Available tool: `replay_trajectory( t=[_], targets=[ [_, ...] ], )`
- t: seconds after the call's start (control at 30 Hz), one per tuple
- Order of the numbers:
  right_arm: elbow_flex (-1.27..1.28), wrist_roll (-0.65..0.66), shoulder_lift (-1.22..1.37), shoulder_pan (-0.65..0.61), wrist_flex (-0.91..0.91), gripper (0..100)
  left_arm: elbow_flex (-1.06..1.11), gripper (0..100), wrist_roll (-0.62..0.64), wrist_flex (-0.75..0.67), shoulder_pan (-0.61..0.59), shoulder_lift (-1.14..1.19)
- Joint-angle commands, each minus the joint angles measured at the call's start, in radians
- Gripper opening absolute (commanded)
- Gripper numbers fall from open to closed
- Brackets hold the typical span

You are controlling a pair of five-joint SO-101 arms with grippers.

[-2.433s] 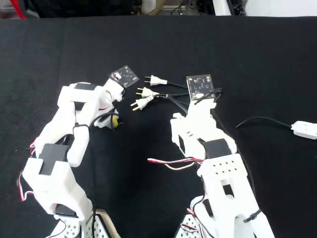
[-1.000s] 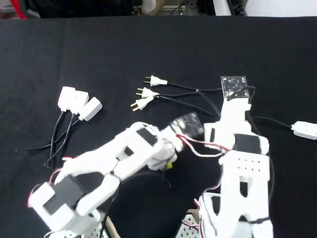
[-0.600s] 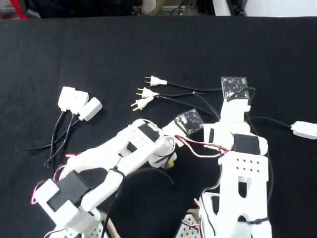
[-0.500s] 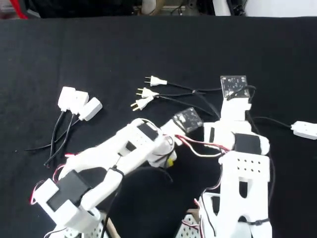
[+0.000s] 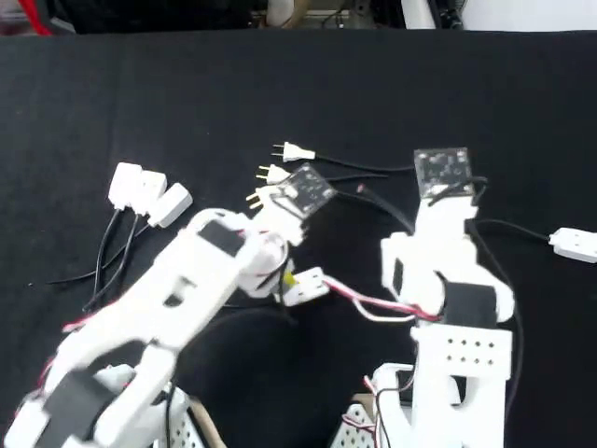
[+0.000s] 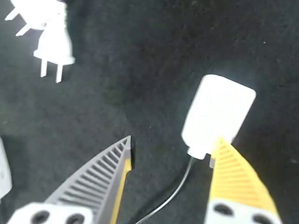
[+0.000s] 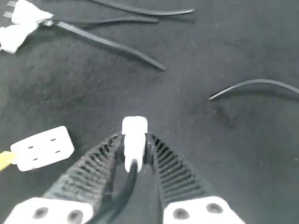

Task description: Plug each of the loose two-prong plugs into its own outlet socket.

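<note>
**Left gripper** (image 6: 174,142): jaws wide apart, nothing clasped. One finger is grey and ribbed (image 6: 110,170), the other yellow (image 6: 233,172). The yellow tip lies against the cable end of an outlet socket.

**Outlet socket** (image 6: 217,114): white block with a black lead. It lies flat near the middle of the table (image 5: 187,84), a little toward the near edge. The high view places it just beside the left wrist. The right wrist view shows its slotted face.

**Right gripper** (image 7: 134,140): jaws closed narrow on a white connector. It sits over the right half of the table.

**White connector** (image 7: 134,127): small rounded body pinched between the two dark ribbed fingers, with a black lead running back between them. No prongs can be made out, so whether it is a plug cannot be told.

**Two-prong plugs** (image 5: 270,174): three, white, on black leads. They are fanned together at the table's middle, toward the far edge, prongs pointing to the left edge. The left arm's wrist board partly covers the nearest. One plug (image 6: 53,46) lies loose on the cloth, well apart from the grey finger.

**Socket cluster** (image 5: 147,191): three white sockets, touching, toward the left edge. Their black leads trail to the near-left corner.

**Lone socket** (image 5: 571,243): white, at the right edge, with its lead curving toward the right arm.

**Black leads** (image 7: 112,43): several run from the plugs across the cloth.
</note>
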Motion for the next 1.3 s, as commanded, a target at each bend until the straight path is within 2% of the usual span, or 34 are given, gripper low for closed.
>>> replay_trajectory(
  t=[0.0,0.13,0.23,0.4,0.57,0.77,1.07,1.27],
  targets=[
    [0.024,-0.008,-0.028,-0.063,-0.015,1.1,0.131,27,0.012,0.014,-0.005,-0.318],
    [0.099,-0.052,-0.027,-0.101,-0.107,1.1,0.240,27,0.012,0.075,-0.067,-0.605],
    [0.180,-0.074,-0.033,-0.163,-0.187,1.1,0.308,27,0.012,0.126,-0.193,-0.809],
    [0.297,-0.149,-0.035,-0.353,-0.287,1.1,0.487,27,-0.012,0.170,-0.430,-1.092],
    [0.346,-0.149,-0.035,-0.385,-0.341,1.1,0.653,27,-0.089,0.249,-0.564,-1.318],
    [0.400,-0.147,-0.028,-0.416,-0.413,1.1,0.719,27,-0.120,0.358,-0.604,-1.494],
    [0.383,-0.150,-0.027,-0.451,-0.377,1.1,0.727,27,-0.120,0.359,-0.607,-1.479],
    [0.366,-0.153,-0.025,-0.446,-0.353,1.2,0.728,27,-0.146,0.358,-0.659,-1.479]
  ],
)
